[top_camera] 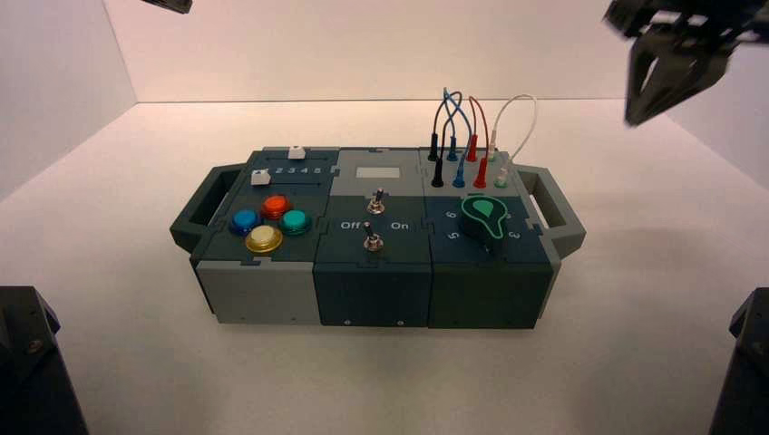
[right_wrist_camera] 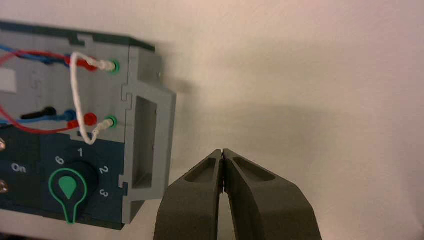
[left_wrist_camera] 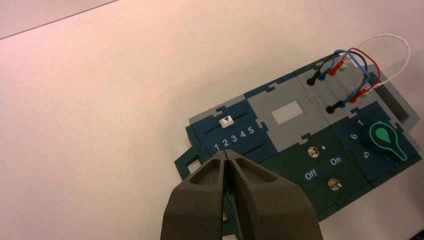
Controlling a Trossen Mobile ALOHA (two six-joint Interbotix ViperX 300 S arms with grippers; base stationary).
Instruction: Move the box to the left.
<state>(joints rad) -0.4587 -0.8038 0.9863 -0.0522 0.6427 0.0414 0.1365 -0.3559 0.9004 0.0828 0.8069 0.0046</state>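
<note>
The box [top_camera: 372,281] stands in the middle of the white table, its long front side facing me. It has four coloured buttons [top_camera: 269,222] on the left, two toggle switches [top_camera: 372,222] in the middle, a green dial [top_camera: 485,217] and plugged wires [top_camera: 472,127] on the right. My right gripper [top_camera: 646,107] hangs low above the table, beyond the box's right handle [top_camera: 549,208]. In the right wrist view it [right_wrist_camera: 222,151] is shut and empty, beside that handle [right_wrist_camera: 150,140]. My left gripper [left_wrist_camera: 227,154] is shut and empty, high above the box's left part [left_wrist_camera: 235,132].
Only the tip of the left arm [top_camera: 168,4] shows at the top edge of the high view. Dark arm bases stand at the near left corner [top_camera: 32,362] and the near right corner [top_camera: 748,362]. White walls close in the table at the back and on both sides.
</note>
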